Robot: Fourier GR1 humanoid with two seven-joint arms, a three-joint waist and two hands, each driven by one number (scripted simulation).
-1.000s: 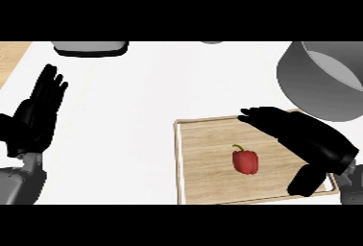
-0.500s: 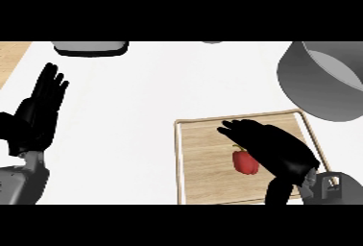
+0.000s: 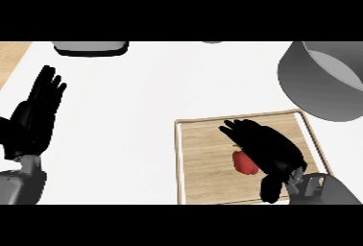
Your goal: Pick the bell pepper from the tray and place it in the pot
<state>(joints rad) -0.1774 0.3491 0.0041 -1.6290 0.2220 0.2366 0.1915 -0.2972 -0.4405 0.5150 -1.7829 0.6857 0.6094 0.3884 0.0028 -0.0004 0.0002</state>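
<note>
A red bell pepper [image 3: 245, 163] lies on the wooden tray [image 3: 202, 158] at the lower right of the head view. My right hand [image 3: 268, 150] hovers over the tray with its fingers stretched out toward the upper left, covering the pepper's right side; the fingers are not curled round it. The grey pot [image 3: 322, 79] stands beyond the tray at the upper right, partly cut off by the view's edge. My left hand [image 3: 34, 120] rests open at the left edge, fingers up.
A grey object [image 3: 90, 46] sits at the counter's far edge, upper left. A wooden strip [image 3: 10, 55] shows at the far left corner. White counter [image 3: 156, 86] lies between the tray and the left hand.
My right hand has moved left across the tray from its right side until it overlaps the bell pepper. The pepper, tray, pot and left hand have stayed in place.
</note>
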